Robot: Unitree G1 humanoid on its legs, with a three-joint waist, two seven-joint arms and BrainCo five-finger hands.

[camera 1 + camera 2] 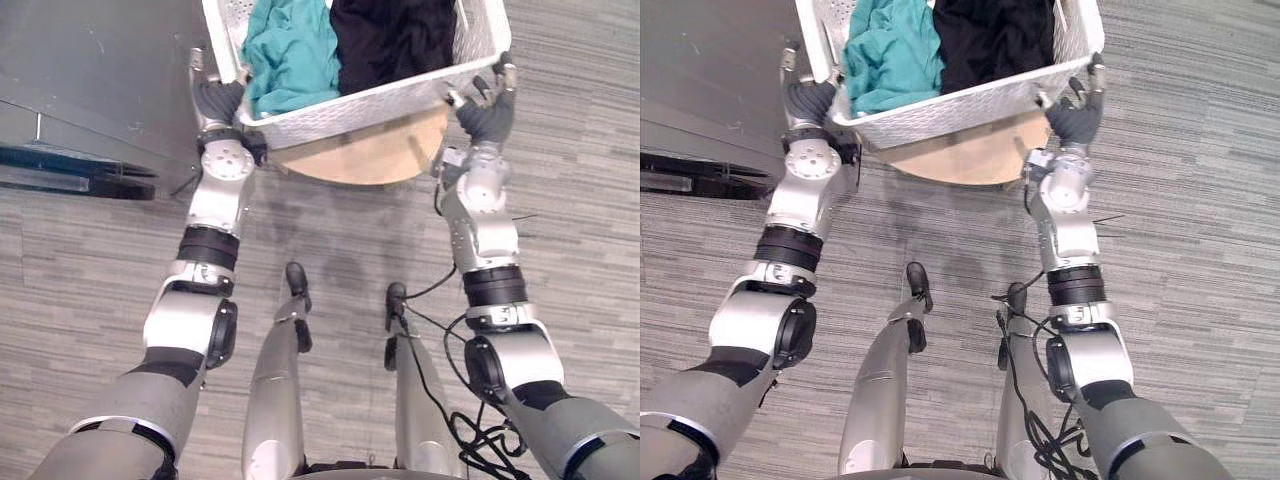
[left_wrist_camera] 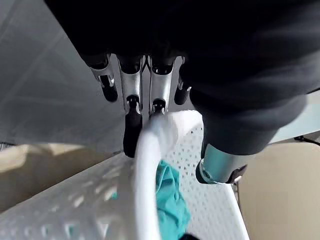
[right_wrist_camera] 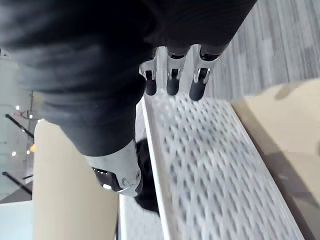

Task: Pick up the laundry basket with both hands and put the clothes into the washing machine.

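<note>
A white perforated laundry basket (image 1: 360, 105) is between my two open hands, with a round wooden top beneath it. A teal garment (image 1: 290, 50) lies in its left half and a black garment (image 1: 395, 35) in its right half. My left hand (image 1: 218, 100) is open at the basket's left rim (image 2: 147, 175), its fingers (image 2: 132, 95) outside the wall and the thumb inside by the teal cloth (image 2: 170, 200). My right hand (image 1: 488, 110) is open at the right wall (image 3: 210, 165), fingers (image 3: 172, 75) outside and thumb inside. I cannot tell whether the basket touches the wooden top.
The round light-wood table top (image 1: 370, 155) shows under the basket's near edge. A grey flat panel (image 1: 90, 80) with a dark rail (image 1: 70, 165) lies at the left. Grey plank-patterned floor (image 1: 580, 200) spreads to the right and in front.
</note>
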